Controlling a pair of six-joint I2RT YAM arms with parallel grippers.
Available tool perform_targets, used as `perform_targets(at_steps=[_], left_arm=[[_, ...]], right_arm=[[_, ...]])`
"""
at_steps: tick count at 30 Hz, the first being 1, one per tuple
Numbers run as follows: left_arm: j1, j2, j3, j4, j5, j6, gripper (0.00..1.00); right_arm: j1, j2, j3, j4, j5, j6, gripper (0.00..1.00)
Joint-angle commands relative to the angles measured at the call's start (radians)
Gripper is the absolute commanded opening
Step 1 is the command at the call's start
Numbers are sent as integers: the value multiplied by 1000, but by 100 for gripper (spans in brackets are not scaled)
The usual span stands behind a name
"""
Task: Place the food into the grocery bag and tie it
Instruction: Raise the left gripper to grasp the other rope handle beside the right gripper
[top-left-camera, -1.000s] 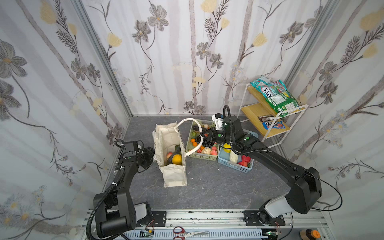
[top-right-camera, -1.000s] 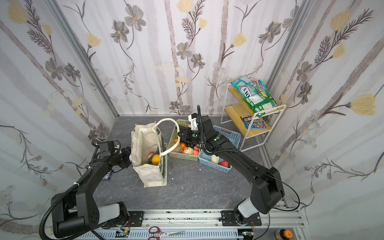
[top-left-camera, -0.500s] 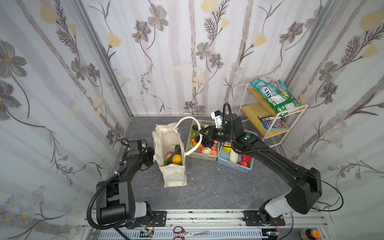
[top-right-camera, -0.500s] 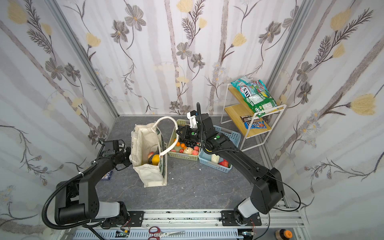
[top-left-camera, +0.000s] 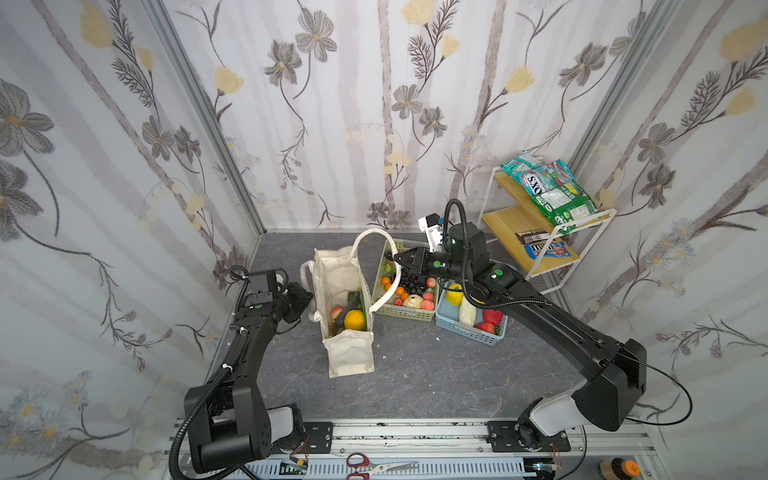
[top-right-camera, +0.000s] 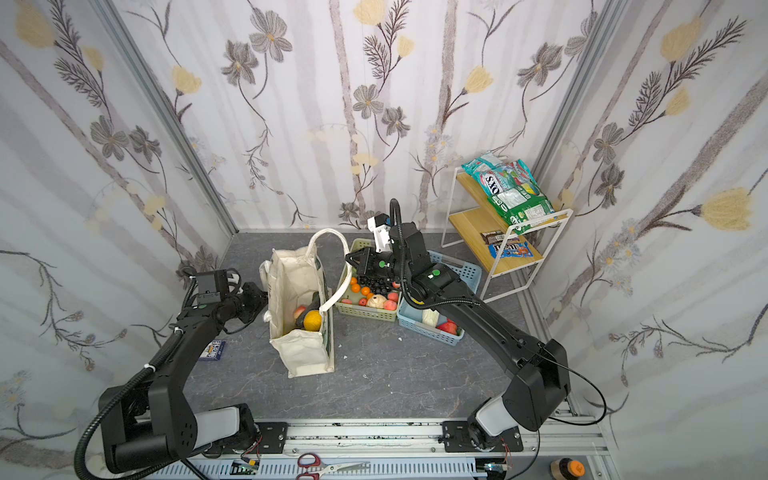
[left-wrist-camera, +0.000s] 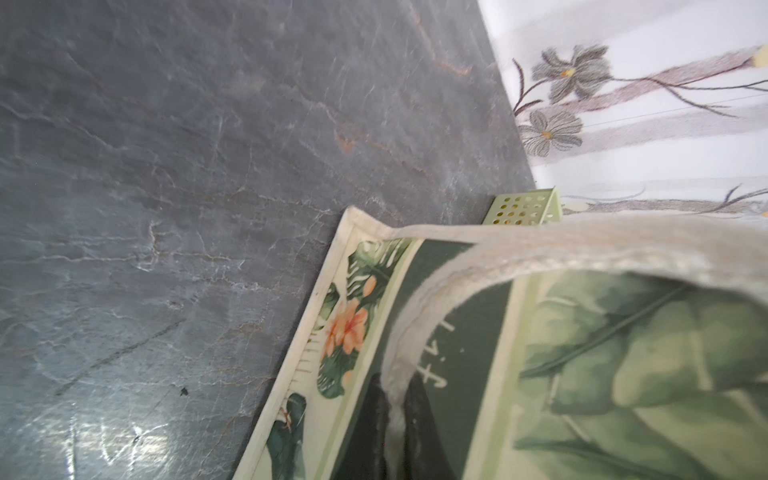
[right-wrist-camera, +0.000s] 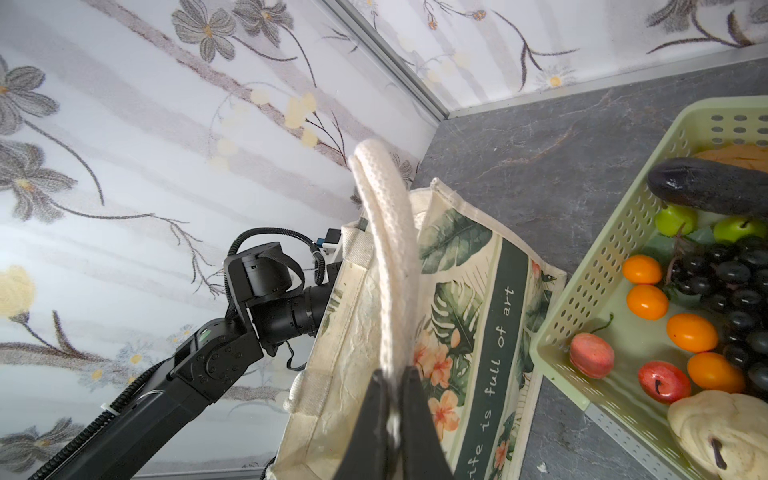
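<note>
The cream grocery bag (top-left-camera: 350, 353) (top-right-camera: 305, 353) stands open mid-floor, with an orange and other food (top-left-camera: 354, 320) (top-right-camera: 312, 321) inside. My left gripper (top-left-camera: 305, 297) (top-right-camera: 259, 293) (left-wrist-camera: 395, 399) is shut on the bag's left handle (left-wrist-camera: 436, 286) against the printed side. My right gripper (top-left-camera: 395, 259) (top-right-camera: 348, 259) (right-wrist-camera: 392, 390) is shut on the right handle (right-wrist-camera: 386, 232) and holds that loop up over the bag's mouth. More food (top-left-camera: 409, 291) (right-wrist-camera: 692, 332) lies in the baskets right of the bag.
A pale green basket (top-left-camera: 405, 313) and a blue basket (top-left-camera: 469, 330) sit close to the bag's right. A white wire shelf (top-left-camera: 540, 266) with snack packets (top-left-camera: 548, 195) fills the back right corner. Scissors (top-left-camera: 374, 461) lie on the front rail. A small blue pack (top-right-camera: 212, 349) lies under the left arm.
My left gripper went from open to shut on the bag's left handle, lifting slightly. The right gripper kept its hold on the other handle.
</note>
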Motion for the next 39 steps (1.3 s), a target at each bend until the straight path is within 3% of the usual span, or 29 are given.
perform_targets(at_steps=[1,12,23,31,39], left_arm=[[2,-32,57,-90,-38,32,0],[2,-107,186,-196,-78,37,0],[-6,-149,337,-243,-21,10,0],[-61,-151,480,-293,66,1,0],[-133,-159,543,-283,68,-38,0]], right_arm=[[12,0,21,31,0,-28,4],[44,-4,60,29,28,-85,5],[110,30,159,13,38,-194,5],[141,126,250,14,-26,-234,5],[213,237,357,-75,-94,-295,5]])
